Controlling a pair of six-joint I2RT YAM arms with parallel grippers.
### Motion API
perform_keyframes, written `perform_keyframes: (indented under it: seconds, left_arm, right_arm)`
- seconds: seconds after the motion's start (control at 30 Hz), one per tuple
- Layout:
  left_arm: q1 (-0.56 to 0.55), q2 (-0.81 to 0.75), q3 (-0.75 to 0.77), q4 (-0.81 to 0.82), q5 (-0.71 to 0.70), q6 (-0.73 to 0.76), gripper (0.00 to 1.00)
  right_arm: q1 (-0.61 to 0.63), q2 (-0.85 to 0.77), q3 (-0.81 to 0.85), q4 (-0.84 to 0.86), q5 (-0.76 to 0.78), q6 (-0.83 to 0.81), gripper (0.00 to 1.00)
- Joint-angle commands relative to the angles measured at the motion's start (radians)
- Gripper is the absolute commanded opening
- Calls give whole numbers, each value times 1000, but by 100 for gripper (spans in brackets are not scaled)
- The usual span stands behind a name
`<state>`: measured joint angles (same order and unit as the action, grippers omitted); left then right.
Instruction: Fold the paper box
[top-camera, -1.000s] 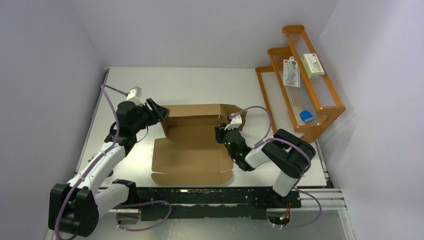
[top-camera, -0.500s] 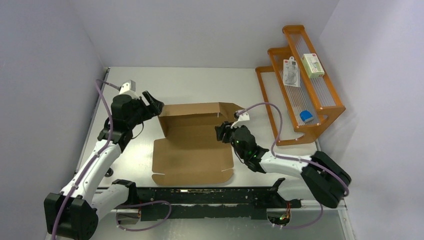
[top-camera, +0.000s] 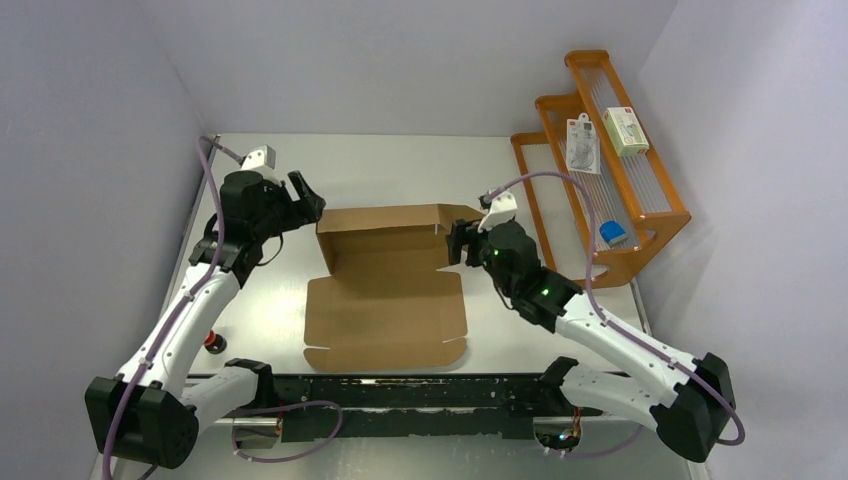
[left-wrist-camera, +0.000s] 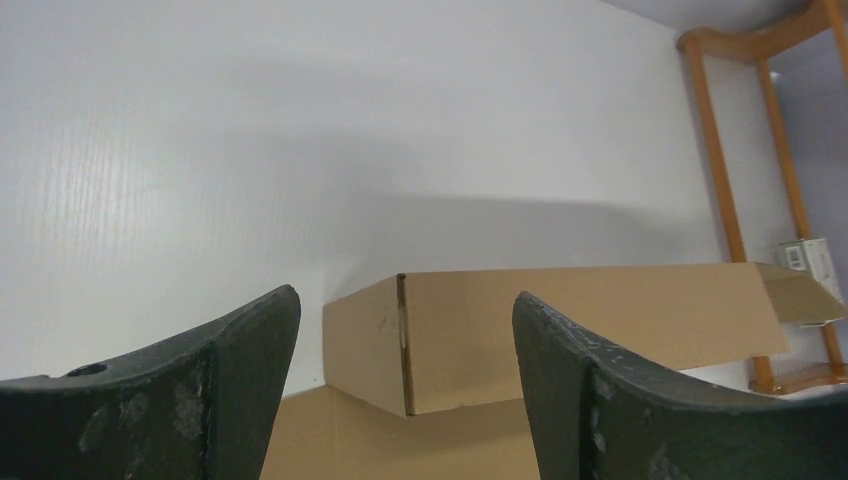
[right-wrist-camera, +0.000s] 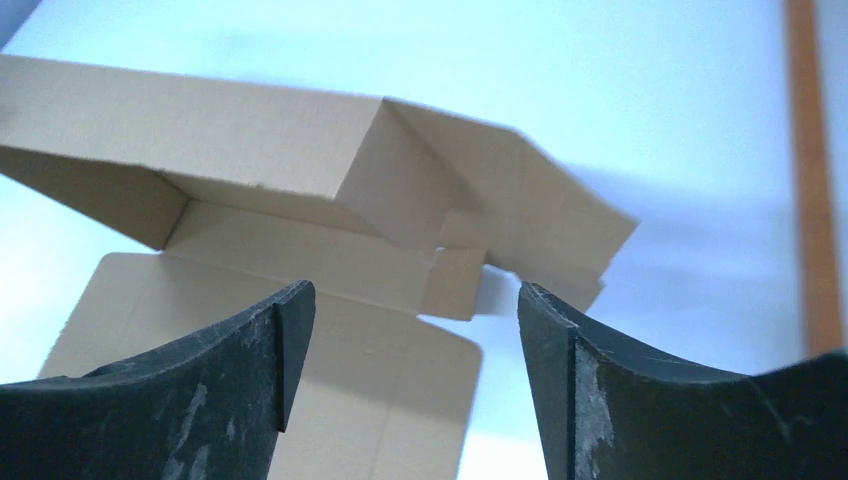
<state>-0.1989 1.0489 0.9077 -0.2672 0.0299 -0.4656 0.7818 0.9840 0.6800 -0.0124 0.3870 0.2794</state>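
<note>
The paper box (top-camera: 385, 300) is brown cardboard lying mid-table, its back wall standing and a wide flat panel spread toward me. My left gripper (top-camera: 306, 203) hovers open just off the box's back-left corner, holding nothing. In the left wrist view that corner of the box (left-wrist-camera: 404, 340) shows between the spread fingers (left-wrist-camera: 240, 390), apart from them. My right gripper (top-camera: 458, 243) is open by the right end of the back wall. The right wrist view shows the box (right-wrist-camera: 250, 150) with its side flap beyond the right gripper (right-wrist-camera: 415, 290), untouched.
An orange wire-fronted rack (top-camera: 600, 160) stands at the back right with white packages (top-camera: 583, 140) and a small blue item (top-camera: 612, 233). Grey walls close in the table on the left, back and right. A small red knob (top-camera: 212, 343) sits near the table's left front.
Both grippers have opened wide and drawn away from the box's ends. The right arm has stretched out, its gripper moving up and right; the left moved slightly back.
</note>
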Motion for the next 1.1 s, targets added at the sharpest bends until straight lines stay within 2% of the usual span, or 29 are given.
perform_keyframes:
  seconds: [0.0,0.13,0.27,0.43,0.6,0.83,1.07]
  left_arm:
    - [-2,23,40,-57,19,37,83]
    - [-2,64,50,-68,48,46,83]
    - [-2,102,65,-87,72,60,83]
    - [-2,144,120,-150,89,103,83]
    - [-3,153,136,-156,115,117,83]
    - [-2,206,164,-177,157,139,82]
    - [-2,240,137,-155,203,135,80]
  right_arm:
    - [-45,11,120,-191,8,-169,81]
    - [-112,62,212,-237,-65,-296,86]
    - [-203,120,288,-244,-247,-439,88]
    - [-293,215,437,-342,-470,-627,88]
    - [-335,359,582,-478,-616,-809,88]
    - [-340,570,763,-666,-647,-949,83]
    - [-342,679,822,-733,-681,-998,76]
